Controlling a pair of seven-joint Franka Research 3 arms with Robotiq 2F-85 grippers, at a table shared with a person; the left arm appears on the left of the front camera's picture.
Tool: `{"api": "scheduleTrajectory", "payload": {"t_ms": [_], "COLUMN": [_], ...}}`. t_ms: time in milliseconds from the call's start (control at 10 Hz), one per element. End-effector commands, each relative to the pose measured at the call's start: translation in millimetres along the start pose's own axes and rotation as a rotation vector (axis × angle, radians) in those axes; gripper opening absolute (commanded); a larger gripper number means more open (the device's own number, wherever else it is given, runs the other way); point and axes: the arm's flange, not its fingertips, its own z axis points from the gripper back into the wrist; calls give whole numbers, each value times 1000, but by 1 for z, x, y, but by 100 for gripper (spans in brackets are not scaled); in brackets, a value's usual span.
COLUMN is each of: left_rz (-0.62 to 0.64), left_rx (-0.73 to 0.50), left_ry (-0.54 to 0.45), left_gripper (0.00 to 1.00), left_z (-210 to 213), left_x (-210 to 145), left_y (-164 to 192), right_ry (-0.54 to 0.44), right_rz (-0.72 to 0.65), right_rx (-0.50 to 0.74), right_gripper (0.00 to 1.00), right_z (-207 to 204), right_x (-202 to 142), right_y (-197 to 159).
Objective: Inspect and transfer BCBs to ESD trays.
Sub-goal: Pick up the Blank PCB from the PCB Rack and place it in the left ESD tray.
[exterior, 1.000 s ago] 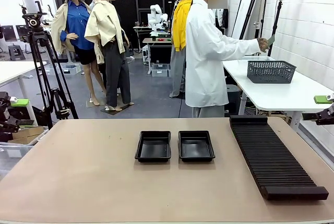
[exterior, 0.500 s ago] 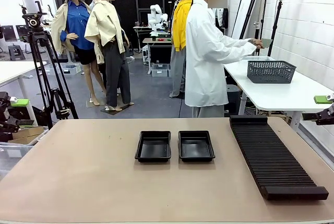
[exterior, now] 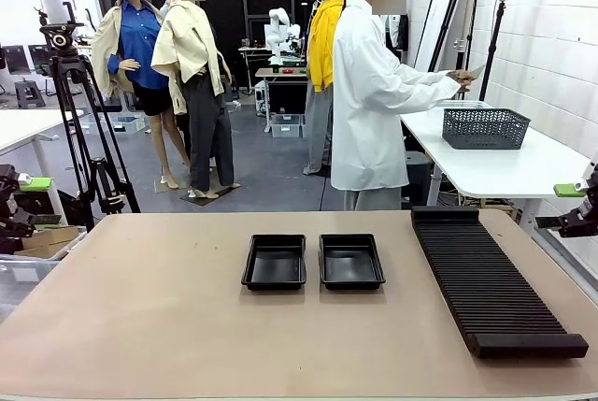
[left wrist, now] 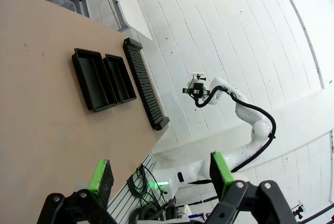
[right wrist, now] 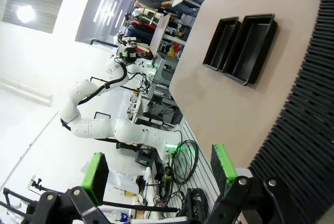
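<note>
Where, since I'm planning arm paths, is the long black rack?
In the front view, the long black rack lies on the right side of the table, just right of the two ESD trays.

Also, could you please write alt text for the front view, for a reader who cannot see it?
Two empty black ESD trays, left and right, sit side by side mid-table, with a long black ridged rack to their right. Beyond, a person in a white coat faces a side table holding a grey mesh basket.

rack (right wrist: 308, 104), right wrist view: cut off at edge | item (exterior: 476, 71) in person's hand (exterior: 462, 77): too small to tell
</note>
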Motion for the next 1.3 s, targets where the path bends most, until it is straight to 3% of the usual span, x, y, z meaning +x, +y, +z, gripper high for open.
{"api": "scheduleTrajectory", "payload": {"t_ms": [0, 200, 300, 1200], "left_rz": [10, 10, 10, 10], "left_rx": [3, 3, 3, 3], "left_ry": [-6, -6, -6, -6], "left_gripper": [98, 98, 98, 98], "left_z": [1, 1, 1, 1], "left_x": [1, 1, 1, 1], "left_y": [-2, -2, -2, -2], "right_ry": [23, 54, 3, 3], "right_rz": [-26, -17, -6, -6], "right_rx": [5, 5, 1, 1], "right_gripper": [100, 100, 100, 100], "right_z": [16, 21, 12, 12], "right_x": [7, 8, 6, 6], "right_y": [4, 6, -3, -3]}}
